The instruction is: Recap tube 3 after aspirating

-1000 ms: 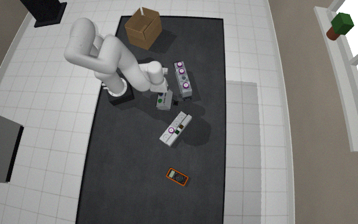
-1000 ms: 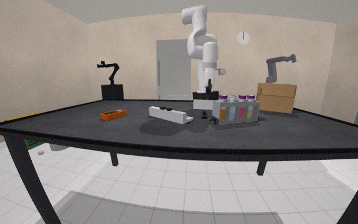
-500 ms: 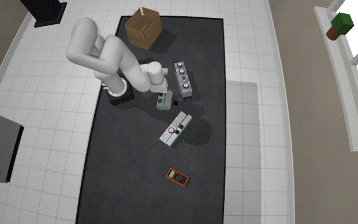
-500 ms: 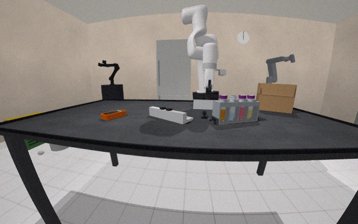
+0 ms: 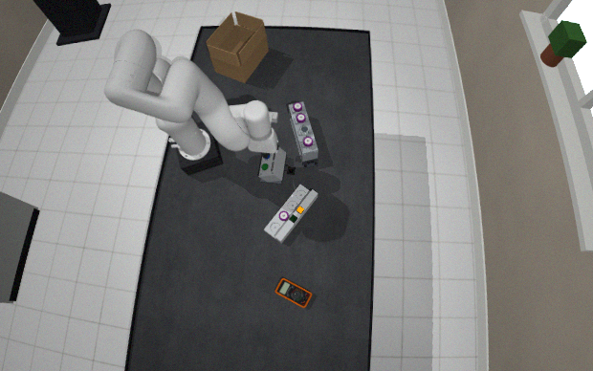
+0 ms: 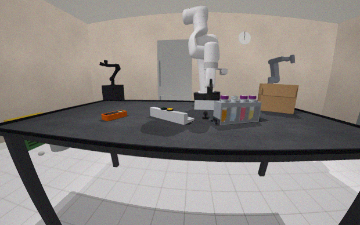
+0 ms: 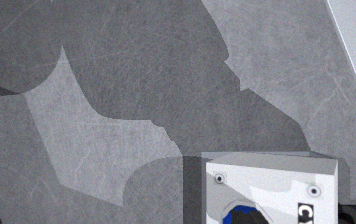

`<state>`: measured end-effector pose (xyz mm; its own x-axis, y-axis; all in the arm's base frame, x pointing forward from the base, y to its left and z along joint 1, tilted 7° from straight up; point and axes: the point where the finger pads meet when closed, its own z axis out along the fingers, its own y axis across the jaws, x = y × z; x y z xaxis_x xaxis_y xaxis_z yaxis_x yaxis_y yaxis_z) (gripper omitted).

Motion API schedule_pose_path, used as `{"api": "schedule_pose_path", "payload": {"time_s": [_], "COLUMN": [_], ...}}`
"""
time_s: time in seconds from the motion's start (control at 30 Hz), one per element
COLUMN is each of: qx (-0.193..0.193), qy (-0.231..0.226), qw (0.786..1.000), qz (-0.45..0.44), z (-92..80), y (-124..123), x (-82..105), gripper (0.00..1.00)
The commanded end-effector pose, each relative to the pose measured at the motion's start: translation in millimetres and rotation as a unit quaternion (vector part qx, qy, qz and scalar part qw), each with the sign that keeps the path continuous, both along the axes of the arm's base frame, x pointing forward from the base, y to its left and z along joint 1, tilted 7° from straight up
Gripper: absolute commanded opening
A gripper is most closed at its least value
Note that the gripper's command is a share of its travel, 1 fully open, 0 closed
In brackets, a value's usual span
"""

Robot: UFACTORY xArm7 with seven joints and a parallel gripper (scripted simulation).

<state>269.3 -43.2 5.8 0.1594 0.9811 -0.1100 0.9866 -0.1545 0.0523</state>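
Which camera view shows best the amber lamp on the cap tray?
The top view. There the amber lamp is a bright square on the cap tray, beside the dark green lamp. The exterior view shows it only as a small yellow spot, seen edge-on. The wrist view does not show it.

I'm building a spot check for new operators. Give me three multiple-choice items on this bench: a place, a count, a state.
1. Where does the loose purple screw cap lie?
A. in a nest of the white cap tray
B. on the cardboard box
C. beside the orange meter

2. How many tubes in the grey tube rack wear caps?
A. two
B. three
C. four

3. Which tray lamp is lit?
A. amber
B. green
C. neither

Answers:
1 A: the purple screw cap sits in the white cap tray.
2 B: the grey tube rack shows three purple tops and one bare mouth.
3 A: the amber lamp glows; its neighbour is dark.
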Motion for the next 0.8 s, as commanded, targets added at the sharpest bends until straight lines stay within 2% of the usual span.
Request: {"api": "schedule_pose_path", "payload": {"time_s": [0.0,0.2,0.37,0.4,0.47,0.63,0.7,0.77], "qx": [0.000,0.000,0.000,-0.001,-0.004,-0.011,-0.011,-0.012], "qy": [-0.002,-0.002,-0.002,0.003,0.013,0.028,0.028,0.039], "qw": [1.000,1.000,1.000,0.999,0.992,0.966,0.966,0.937], "qz": [0.000,0.000,0.000,0.042,0.124,0.258,0.258,0.347], "z": [12.1,22.7,22.7,23.2,24.3,26.1,26.1,27.1], "y": [1,2,2,-4,-18,-42,-42,-55], "x": [1.4,1.0,1.0,5.9,15.9,33.5,33.5,43.4], "gripper": [0.00,0.00,0.00,1.00,1.00,1.00,1.00,1.00]}}
